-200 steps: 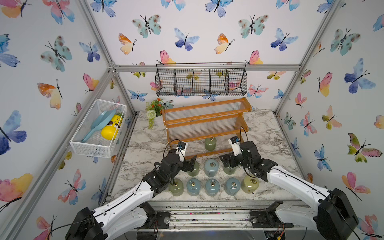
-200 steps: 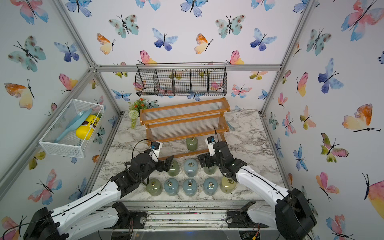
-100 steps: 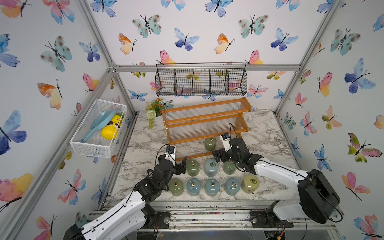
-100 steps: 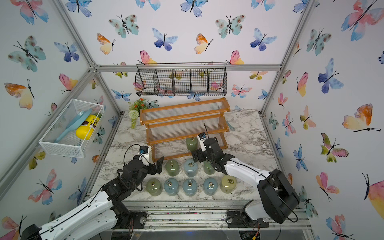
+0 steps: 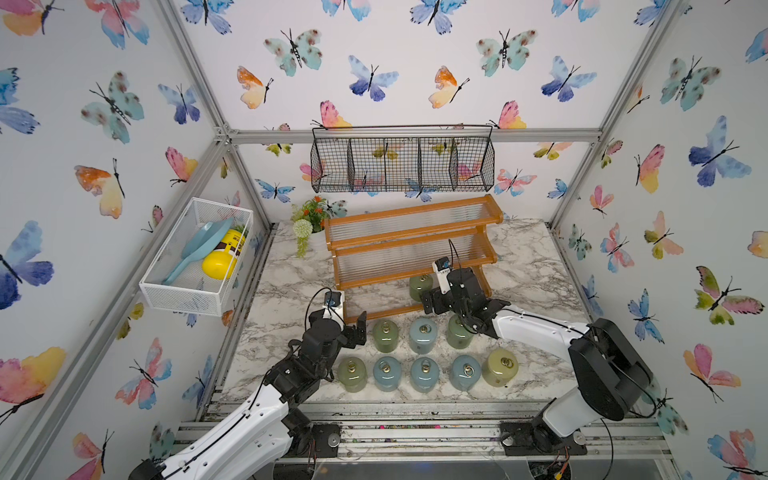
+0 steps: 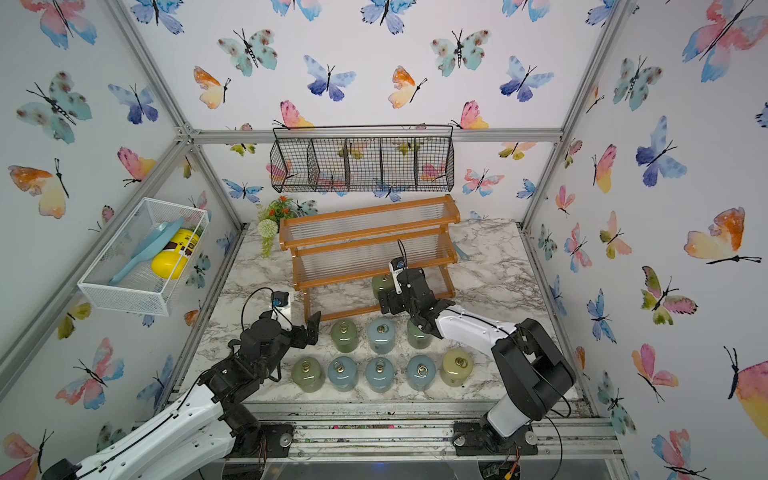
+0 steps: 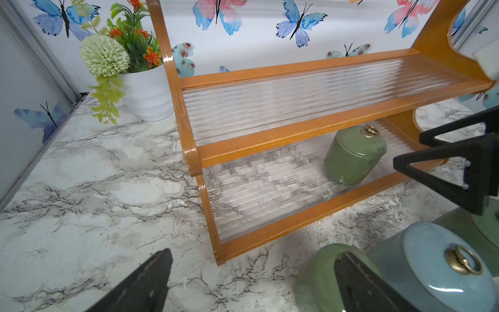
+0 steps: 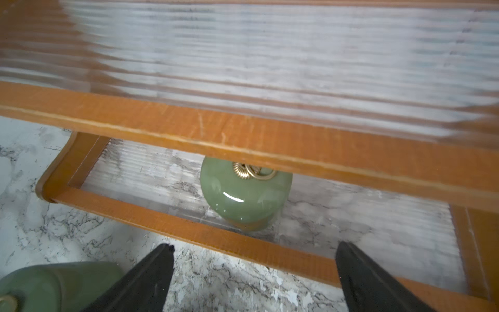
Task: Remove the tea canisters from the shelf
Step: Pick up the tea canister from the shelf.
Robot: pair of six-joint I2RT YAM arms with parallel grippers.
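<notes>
R gripper (image 8: 255, 244): jaws spread wide, nothing betw. them, tips low over the marble tabletop (image 8: 54, 224), just in front of the shelf (image 8: 243, 129) at its bottom rail. Straight ahead of the gap, on the bottom tier: one green canister (image 8: 243, 200), upright, ring pull partly hidden by the tier rail above; not touched. L gripper (image 7: 256, 252): also wide, empty, off the shelf's front left corner. One finger is over bare marble, the other in front of the back-row green canister (image 5: 385, 336); contact there, can't tell. On the tabletop in front of the shelf, two rows, all upright. Back row, L to R: that green one, a pale blue canister (image 5: 422, 334), a second green canister (image 5: 457, 340) partly under the R arm (image 5: 536, 328). Front row of five (image 5: 424, 374): green, three pale blue, then the pale yellow canister (image 5: 500, 368) at the right end. Further out: plant pot (image 5: 309, 239) by the shelf's rear left corner, black wire basket (image 5: 401, 160) on the back wall above, white mesh basket (image 5: 195, 291) on the left wall w/ a yellow bottle (image 5: 222, 259) inside.
</notes>
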